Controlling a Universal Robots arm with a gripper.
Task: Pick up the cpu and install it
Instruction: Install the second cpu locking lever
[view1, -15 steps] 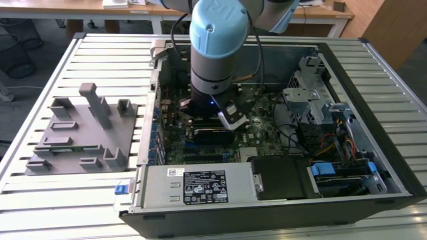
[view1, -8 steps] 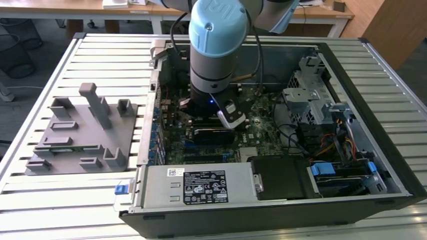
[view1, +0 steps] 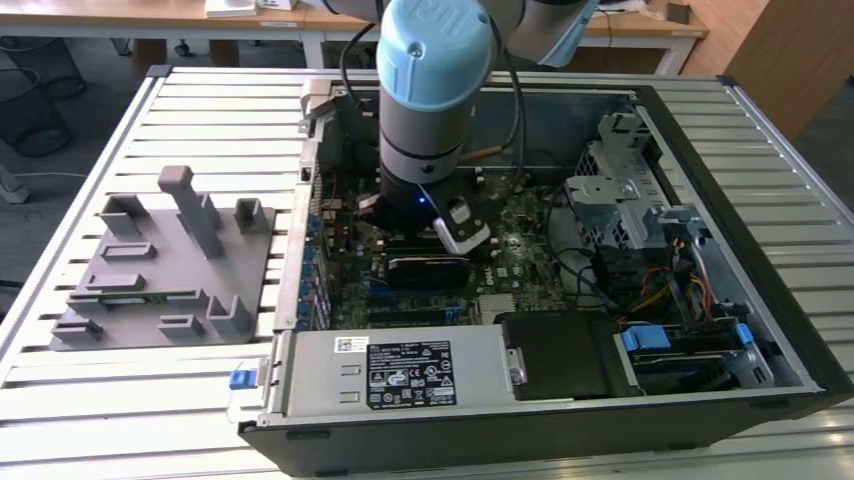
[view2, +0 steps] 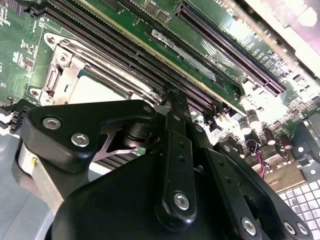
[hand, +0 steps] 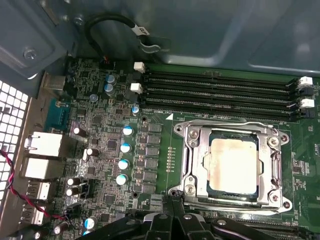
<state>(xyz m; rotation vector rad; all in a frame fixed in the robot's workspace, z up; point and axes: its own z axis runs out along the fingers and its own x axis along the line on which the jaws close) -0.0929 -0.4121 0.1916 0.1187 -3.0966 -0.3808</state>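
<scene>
**Slatted bench with two loads**

A pale bench (view1: 174, 400) of ribbed metal slats spans the exterior view. On its left half lies a grey fixture plate (view1: 154, 275) with upright blocks and slots. Just beside it, filling the centre and right of the frame, an open computer case (view1: 534, 400) lies on its side.

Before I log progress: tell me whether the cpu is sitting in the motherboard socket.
Yes: in the first wrist view the cpu lies inside the socket frame.
</scene>
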